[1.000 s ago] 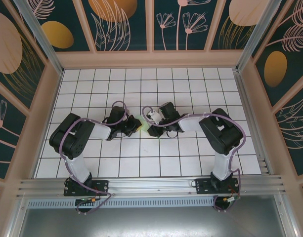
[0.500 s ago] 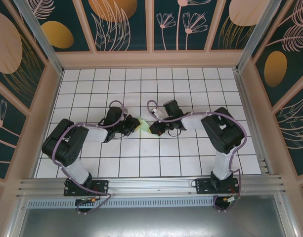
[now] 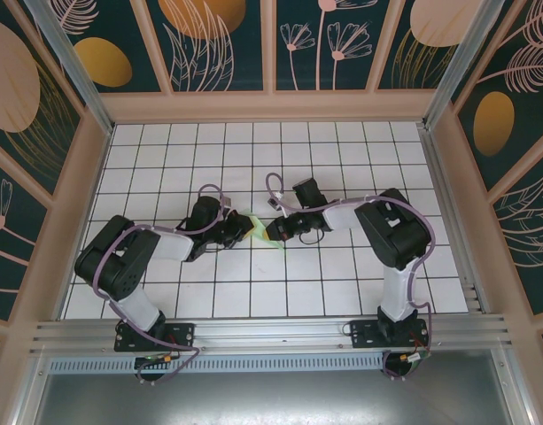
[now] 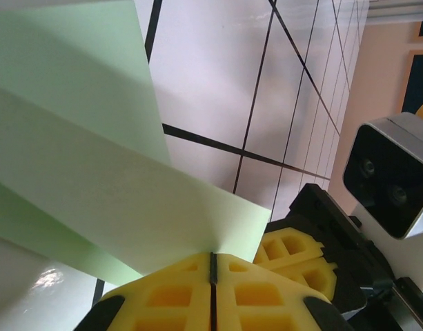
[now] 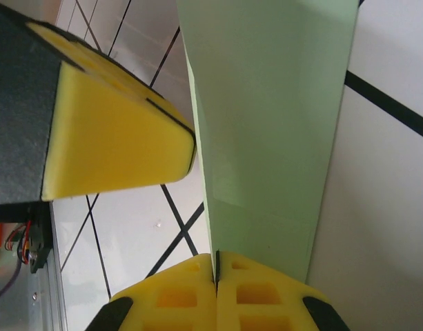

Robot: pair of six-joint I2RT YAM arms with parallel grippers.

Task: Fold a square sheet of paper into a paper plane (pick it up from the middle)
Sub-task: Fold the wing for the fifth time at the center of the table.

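Since a second ago the left arm [image 3: 112, 266] is sitting with its elbow lower and further out from the sheet of paper [image 3: 257, 225], and the right gripper [image 3: 271, 233] is lying closer against the sheet's right side. The left gripper [image 3: 243, 231] is pressing in from the sheet's left side.

From above, the sheet is showing as just a pale green sliver between the two black gripper heads, over the middle of the table [image 3: 253, 301]. A second green tip is poking out on the near side under the right gripper. Its outline and folds are too small and too covered to make out there, and whether it is touching the tiles I cannot tell.

The wrist cameras are giving what the overhead is hiding. The left wrist view is showing its yellow pads [image 4: 252, 272] pressed together with no gap, pinching a corner of the sheet. The paper is fanning up and left in overlapping layers and running off the frame. The right gripper's yellow fingers [image 4: 294, 252] and camera housing [image 4: 390, 179] are sitting just past the sheet's right corner. The right wrist view is showing its own pads [image 5: 190, 272] likewise closed on the sheet, here a long creased strip cut off at the top. The left gripper's yellow finger [image 5: 114, 138] is hanging just beside the sheet's left edge.

Bare tiles are lying open on every side of the sheet, and the walls [image 3: 271, 106] are standing well apart from it.
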